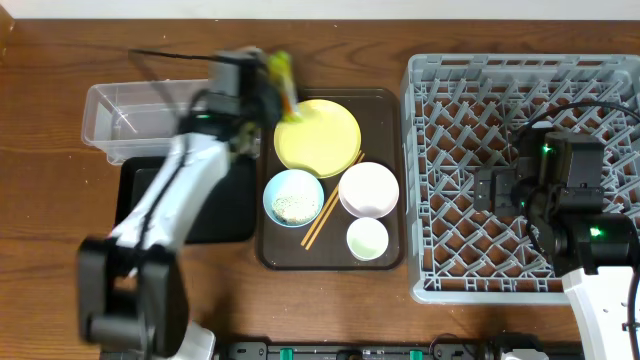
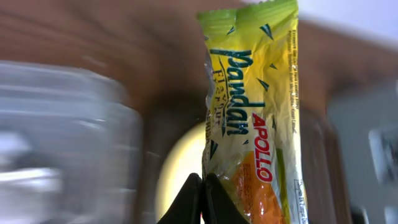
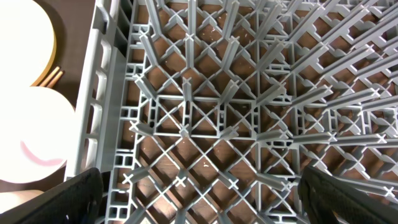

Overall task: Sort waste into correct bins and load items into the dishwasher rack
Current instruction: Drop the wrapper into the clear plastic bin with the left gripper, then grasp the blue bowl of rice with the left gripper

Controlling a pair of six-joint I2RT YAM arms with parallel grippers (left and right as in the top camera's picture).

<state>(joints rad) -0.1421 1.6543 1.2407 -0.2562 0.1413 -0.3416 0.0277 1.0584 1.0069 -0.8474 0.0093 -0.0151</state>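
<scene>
setting: lab-style tabletop bench | cues: robot arms (image 1: 165,195), wooden table (image 1: 50,250), dishwasher rack (image 1: 413,180), brown tray (image 1: 385,125)

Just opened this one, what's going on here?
The left gripper is shut on a green-and-yellow Apollo pandan snack wrapper, held in the air by the far edge of the yellow plate, on the side toward the clear tub. The right gripper hangs open over the dishwasher rack, where no dish shows. The plate, a light-blue bowl with what looks like rice, a white bowl, a small cup and chopsticks all sit on the brown serving tray.
</scene>
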